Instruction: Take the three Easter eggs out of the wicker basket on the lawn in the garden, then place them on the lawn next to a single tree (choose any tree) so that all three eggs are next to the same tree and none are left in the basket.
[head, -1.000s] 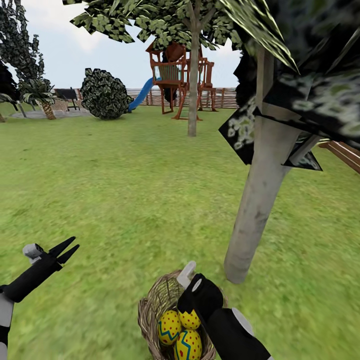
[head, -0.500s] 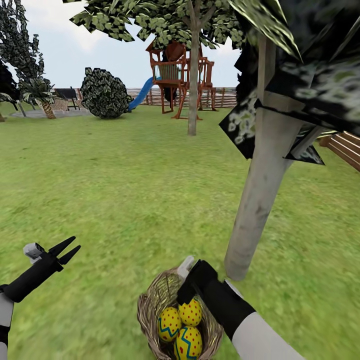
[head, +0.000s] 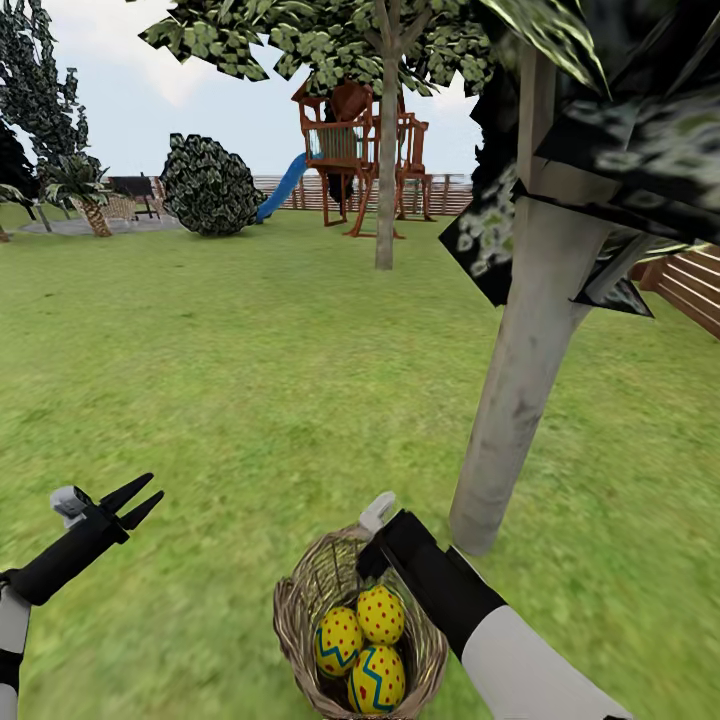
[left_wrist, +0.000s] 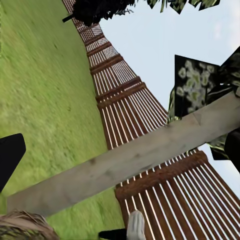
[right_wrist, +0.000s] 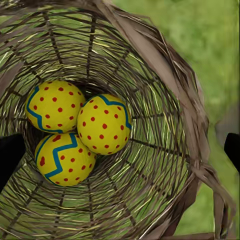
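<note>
Right gripper (head: 372, 540) over 3 Easter eggs (right_wrist: 75, 130)

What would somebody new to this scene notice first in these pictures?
Probably the three Easter eggs, bright yellow with red dots and blue zigzags, bunched together in the bottom of the wicker basket on the lawn. The right gripper hangs over the basket's far rim, jaws apart. Just beyond the basket rises the pale trunk of a tree.

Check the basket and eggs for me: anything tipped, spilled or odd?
Nothing stands out. The basket sits upright on the lawn beside the tree, with all three eggs inside. The right gripper hangs open above them.
</note>
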